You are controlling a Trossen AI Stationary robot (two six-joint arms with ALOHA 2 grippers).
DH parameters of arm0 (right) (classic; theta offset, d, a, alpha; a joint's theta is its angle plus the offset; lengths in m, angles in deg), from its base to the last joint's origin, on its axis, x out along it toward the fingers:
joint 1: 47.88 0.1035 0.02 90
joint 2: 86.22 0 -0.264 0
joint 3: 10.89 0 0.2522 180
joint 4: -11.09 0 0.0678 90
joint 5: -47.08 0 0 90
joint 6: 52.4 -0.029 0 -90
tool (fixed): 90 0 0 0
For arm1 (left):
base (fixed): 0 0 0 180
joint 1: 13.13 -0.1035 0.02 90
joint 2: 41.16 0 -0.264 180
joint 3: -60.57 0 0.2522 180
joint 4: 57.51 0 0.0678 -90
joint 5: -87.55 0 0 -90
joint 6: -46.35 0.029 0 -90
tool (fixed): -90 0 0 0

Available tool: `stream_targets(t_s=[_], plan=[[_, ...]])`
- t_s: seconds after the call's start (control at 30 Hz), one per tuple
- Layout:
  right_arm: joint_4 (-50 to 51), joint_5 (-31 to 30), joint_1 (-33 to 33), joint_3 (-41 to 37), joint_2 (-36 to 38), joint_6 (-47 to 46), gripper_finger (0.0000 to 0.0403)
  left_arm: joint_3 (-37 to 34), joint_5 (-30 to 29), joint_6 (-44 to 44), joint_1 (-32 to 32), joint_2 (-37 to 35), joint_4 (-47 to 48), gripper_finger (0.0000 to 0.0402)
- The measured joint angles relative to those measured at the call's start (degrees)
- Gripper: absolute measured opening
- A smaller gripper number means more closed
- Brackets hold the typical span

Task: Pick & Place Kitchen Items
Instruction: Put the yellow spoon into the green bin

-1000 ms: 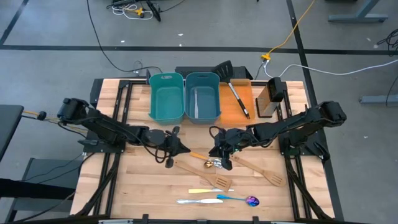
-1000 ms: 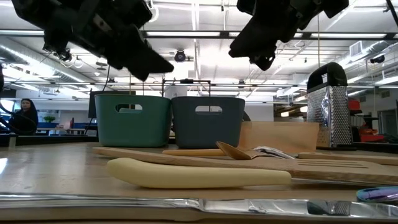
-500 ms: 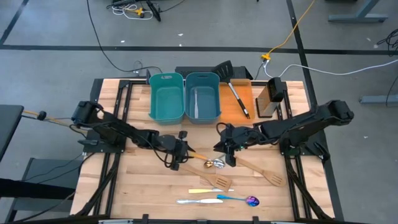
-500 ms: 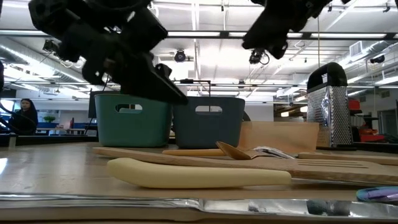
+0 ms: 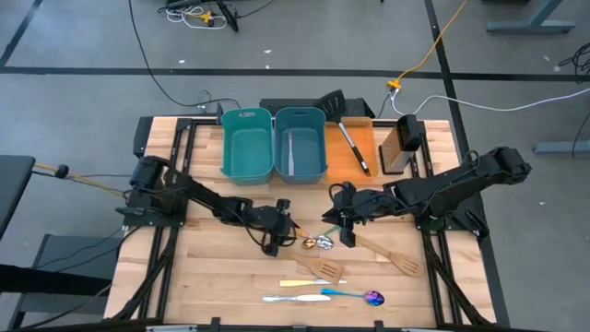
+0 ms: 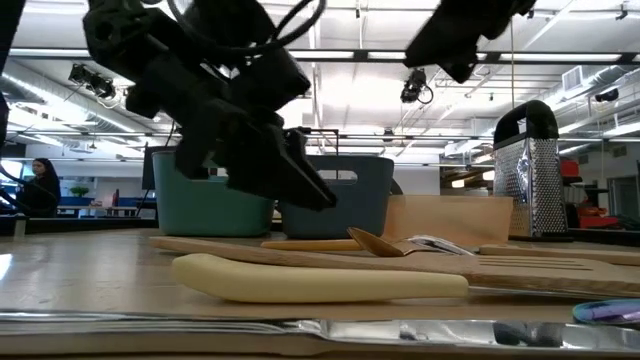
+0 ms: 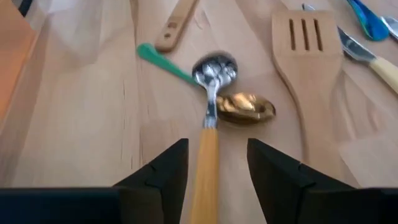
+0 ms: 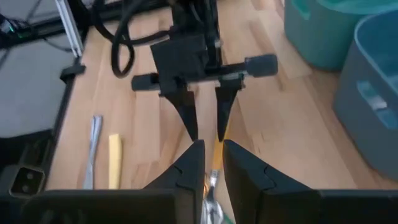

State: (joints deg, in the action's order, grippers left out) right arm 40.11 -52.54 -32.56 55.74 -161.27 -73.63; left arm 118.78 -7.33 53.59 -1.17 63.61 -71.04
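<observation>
The left pincer (image 7: 214,163) is spread, its two dark fingers standing on either side of the orange-handled silver spoon (image 7: 208,158) on the wooden surface (image 7: 81,124). The handle runs straight between them, so this arm is nearer. The right pincer (image 5: 345,231) hovers beside, fingers narrowly apart, holding nothing.

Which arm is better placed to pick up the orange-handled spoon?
The left. Its gripper is open, and its fingers straddle the orange-handled silver spoon. The right gripper sits beside the spoon's bowl, its fingers nearly closed.
</observation>
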Motion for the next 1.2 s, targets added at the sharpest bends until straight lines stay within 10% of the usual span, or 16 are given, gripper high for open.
stream_targets(t_s=[1.2], plan=[[0.79, -1.54, 0.65, -0.03, 0.26, 0.69, 0.0068, 6.78, 2.94, -3.06, -2.73, 8.95, 3.80, 0.0172]])
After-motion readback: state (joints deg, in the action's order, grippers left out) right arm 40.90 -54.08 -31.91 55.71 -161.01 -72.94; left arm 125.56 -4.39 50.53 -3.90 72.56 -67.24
